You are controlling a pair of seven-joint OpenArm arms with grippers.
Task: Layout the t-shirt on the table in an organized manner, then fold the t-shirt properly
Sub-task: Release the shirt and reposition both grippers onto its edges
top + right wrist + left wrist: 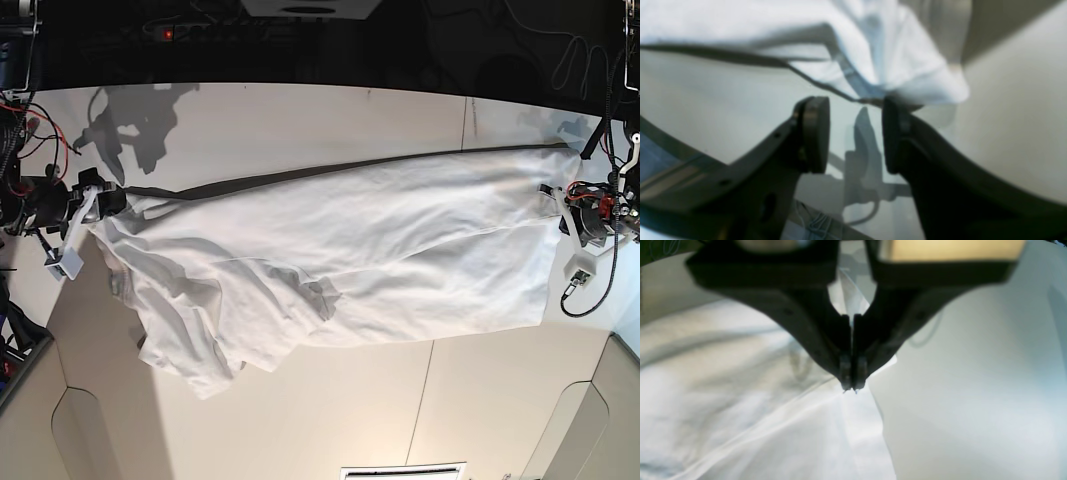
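Left gripper pinches t-shirt; right gripper agape, seemingly beside hem.

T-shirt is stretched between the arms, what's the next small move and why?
Probably close the right gripper on the t-shirt edge. Its fingers stand apart with cloth only at their tips, while the left gripper is pinched shut on the other end. That side is bunched, and spreading needs both ends held.

- Both wrist views are soft and blurred, worst up close.
- The base view is sharper, evenly bright, and curved at the edges.
- Arm shadows fall on the table.
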